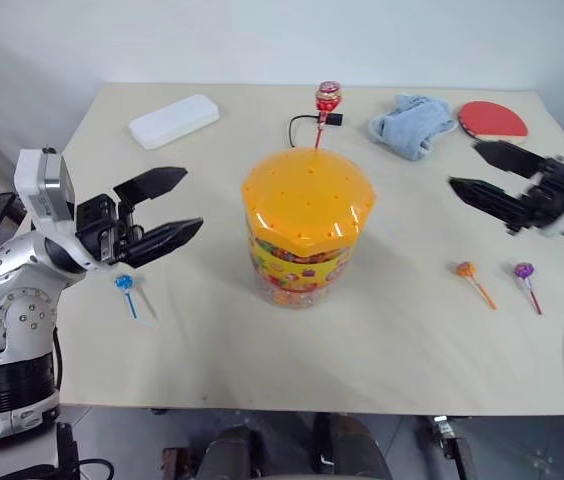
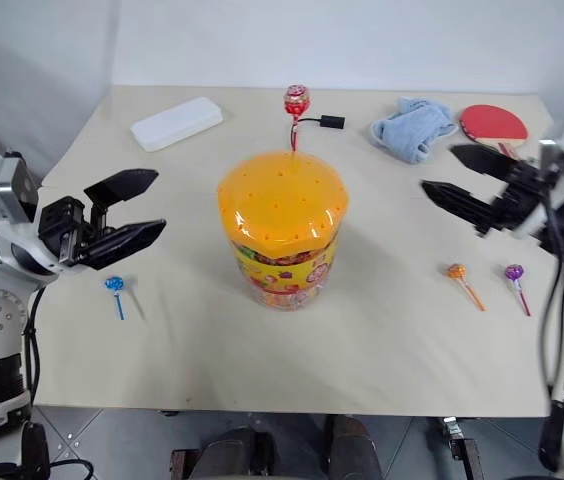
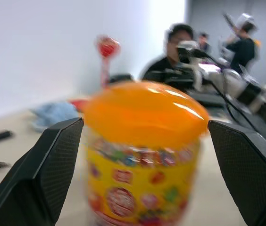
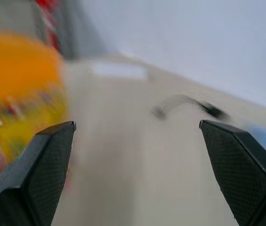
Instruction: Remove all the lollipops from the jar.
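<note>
The jar (image 1: 307,228) stands mid-bench (image 1: 382,340) with one red lollipop (image 1: 327,97) still poking up from its orange lid. Three lollipops lie on the bench: a blue one (image 1: 124,285) to the jar's left, an orange one (image 1: 466,270) and a purple one (image 1: 524,271) side by side to its right. Both pincers are spread wide and empty, the left pincer (image 1: 169,205) and the right pincer (image 1: 474,170) flanking the jar, apart from it.

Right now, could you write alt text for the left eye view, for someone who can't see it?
A jar with an orange domed lid stands mid-table, one red lollipop sticking up from it. Open left gripper and open right gripper hover on either side. A blue lollipop, orange lollipop and purple lollipop lie on the table.
</note>
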`<move>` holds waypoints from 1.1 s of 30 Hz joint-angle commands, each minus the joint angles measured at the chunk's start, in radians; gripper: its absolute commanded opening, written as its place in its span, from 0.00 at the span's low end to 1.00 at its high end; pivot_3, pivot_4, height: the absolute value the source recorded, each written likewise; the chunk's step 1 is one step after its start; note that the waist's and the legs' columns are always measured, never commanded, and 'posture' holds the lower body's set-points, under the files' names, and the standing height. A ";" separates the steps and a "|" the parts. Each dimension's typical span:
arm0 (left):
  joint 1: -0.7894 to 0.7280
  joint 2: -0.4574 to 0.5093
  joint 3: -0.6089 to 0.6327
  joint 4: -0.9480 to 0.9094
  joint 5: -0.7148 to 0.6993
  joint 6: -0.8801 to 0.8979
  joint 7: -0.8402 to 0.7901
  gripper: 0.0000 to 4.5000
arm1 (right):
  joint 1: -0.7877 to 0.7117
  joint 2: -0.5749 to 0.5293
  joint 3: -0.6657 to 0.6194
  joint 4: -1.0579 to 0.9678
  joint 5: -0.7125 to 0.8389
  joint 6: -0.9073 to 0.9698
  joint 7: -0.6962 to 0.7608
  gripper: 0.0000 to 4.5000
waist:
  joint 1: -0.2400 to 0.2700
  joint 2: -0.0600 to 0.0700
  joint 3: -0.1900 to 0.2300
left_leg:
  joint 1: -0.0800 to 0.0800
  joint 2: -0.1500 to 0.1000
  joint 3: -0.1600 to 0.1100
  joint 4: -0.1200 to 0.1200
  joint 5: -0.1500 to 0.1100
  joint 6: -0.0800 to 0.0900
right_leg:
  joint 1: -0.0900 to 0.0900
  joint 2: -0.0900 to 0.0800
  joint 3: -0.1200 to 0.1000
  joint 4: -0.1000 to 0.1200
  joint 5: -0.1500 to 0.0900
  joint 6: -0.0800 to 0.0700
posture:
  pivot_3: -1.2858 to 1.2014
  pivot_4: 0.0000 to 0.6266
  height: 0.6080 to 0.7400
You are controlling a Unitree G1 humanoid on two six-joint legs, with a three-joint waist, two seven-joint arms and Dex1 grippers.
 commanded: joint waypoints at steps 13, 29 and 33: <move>0.086 0.015 0.059 -0.071 -0.046 0.002 0.028 1.00 | -0.369 0.269 0.196 0.035 0.002 0.270 -0.175 0.89 | 0.012 -0.001 0.000 | -0.002 -0.003 -0.002 0.000 0.000 0.001 | 0.000 0.001 -0.002 -0.001 0.000 0.000 | 0.52 0.24 1.00; 0.055 0.018 0.017 -0.074 -0.040 -0.003 -0.001 1.00 | -0.437 0.234 -0.017 0.137 0.074 0.194 -0.067 0.01 | 0.011 -0.001 0.000 | -0.002 -0.003 -0.001 0.000 0.000 0.001 | 0.000 0.002 -0.002 -0.001 0.000 0.000 | 0.52 0.24 1.00; 0.040 0.031 -0.034 -0.071 -0.019 -0.003 -0.056 1.00 | -0.451 0.088 -0.085 0.239 0.010 0.153 -0.074 0.01 | 0.019 -0.002 0.001 | -0.003 -0.004 -0.002 0.000 0.000 0.002 | 0.000 0.001 -0.003 -0.001 0.000 0.000 | 0.52 0.24 1.00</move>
